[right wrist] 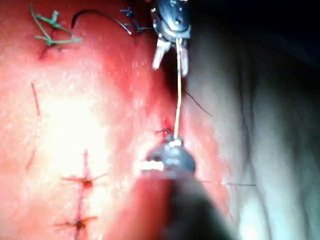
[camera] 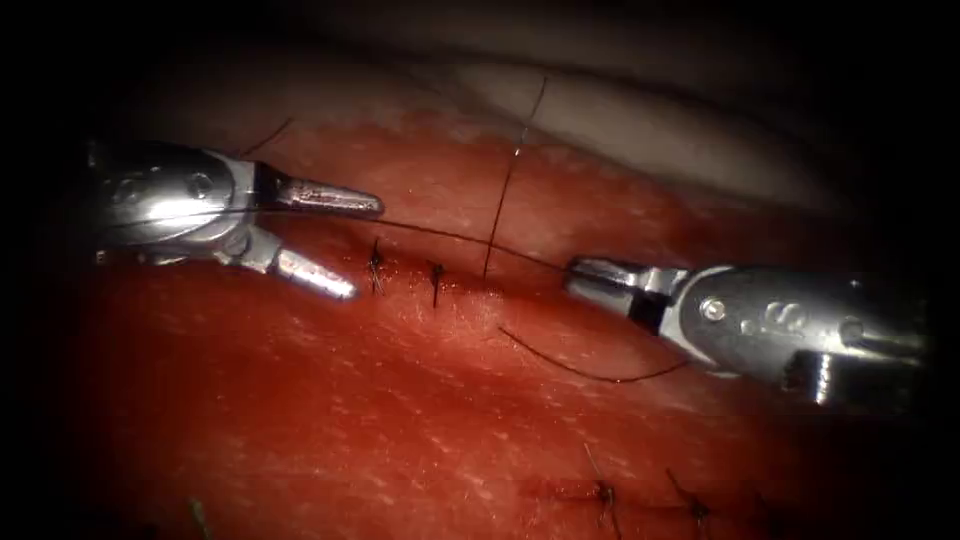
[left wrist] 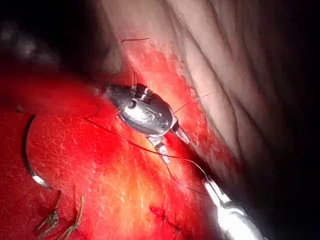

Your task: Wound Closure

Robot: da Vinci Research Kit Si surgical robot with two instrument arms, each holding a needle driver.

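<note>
Endoscope view, right pincer (camera: 580,272) gripping thread (camera: 450,236), left pincer (camera: 362,245) open

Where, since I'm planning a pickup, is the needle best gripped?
Probably mid-curve on the needle, from above: it seems to lie flat and free on the tissue, its arc exposed. The left tool is open, holding nothing; the right tool is shut on the thread.

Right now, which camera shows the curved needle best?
The left wrist view: the needle lies free on the tissue, its whole curve visible, held by neither tool. The right wrist view shows a dark curve that may be it.
</note>
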